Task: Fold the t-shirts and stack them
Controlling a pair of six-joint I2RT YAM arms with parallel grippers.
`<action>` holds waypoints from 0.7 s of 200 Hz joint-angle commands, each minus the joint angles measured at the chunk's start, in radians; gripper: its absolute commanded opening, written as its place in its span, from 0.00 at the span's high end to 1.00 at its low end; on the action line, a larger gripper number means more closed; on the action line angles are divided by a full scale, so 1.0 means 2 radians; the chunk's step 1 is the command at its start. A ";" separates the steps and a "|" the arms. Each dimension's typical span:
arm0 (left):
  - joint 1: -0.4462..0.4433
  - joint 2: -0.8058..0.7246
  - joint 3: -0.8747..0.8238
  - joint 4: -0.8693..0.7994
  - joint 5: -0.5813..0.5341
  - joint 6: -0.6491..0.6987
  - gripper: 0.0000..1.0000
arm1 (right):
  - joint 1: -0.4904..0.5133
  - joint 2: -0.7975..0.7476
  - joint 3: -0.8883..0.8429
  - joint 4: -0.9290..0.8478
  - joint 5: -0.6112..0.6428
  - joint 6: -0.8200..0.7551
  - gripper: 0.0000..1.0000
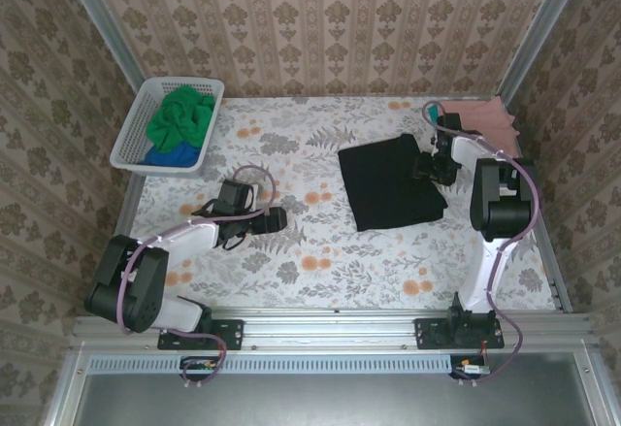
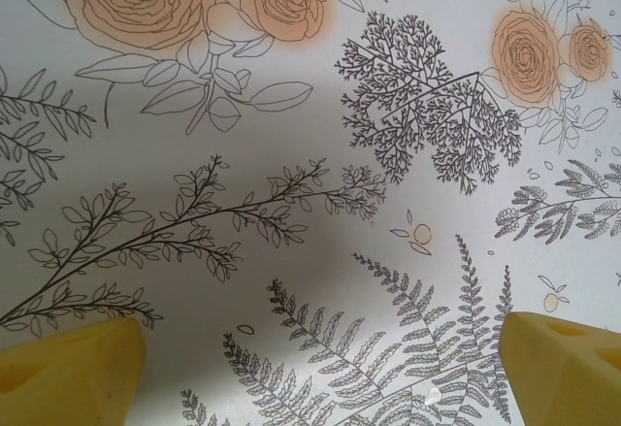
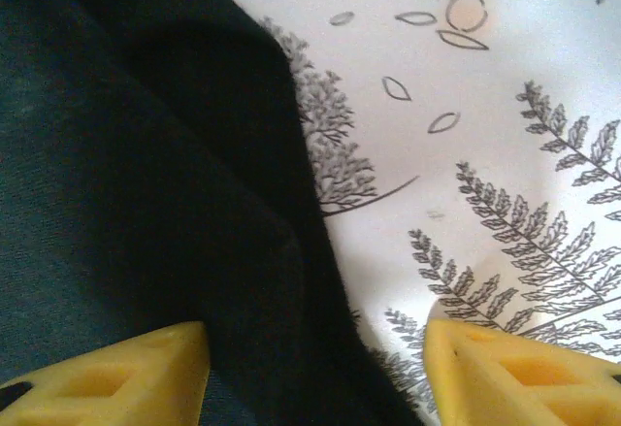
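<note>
4 tees, 1 each: black tee [image 1: 391,183] folded mid-table, green tee [image 1: 184,118] and blue tee [image 1: 170,157] in the basket [image 1: 131,133], pink tee [image 1: 485,115] at the far-right corner. Left gripper [image 2: 320,368] jaws spread wide over bare tablecloth [image 2: 291,106]. Right gripper [image 3: 315,368] jaws apart, astride the black tee's edge.

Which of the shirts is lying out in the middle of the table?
The black shirt, flat in a rough rectangle. The green shirt and blue shirt are bunched in the white basket; the pink shirt sits in the far right corner.
</note>
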 commanded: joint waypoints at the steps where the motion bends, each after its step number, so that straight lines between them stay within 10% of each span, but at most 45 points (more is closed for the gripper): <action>1: 0.005 0.001 0.015 0.004 0.010 0.014 0.04 | 0.005 0.014 0.005 -0.008 -0.046 0.012 0.41; 89: 0.004 0.009 0.024 0.001 0.014 0.016 0.05 | 0.031 0.030 0.014 -0.016 -0.018 0.016 0.48; 140: 0.005 0.002 0.026 -0.006 0.013 0.018 0.05 | 0.029 0.008 0.026 -0.029 -0.003 -0.001 0.86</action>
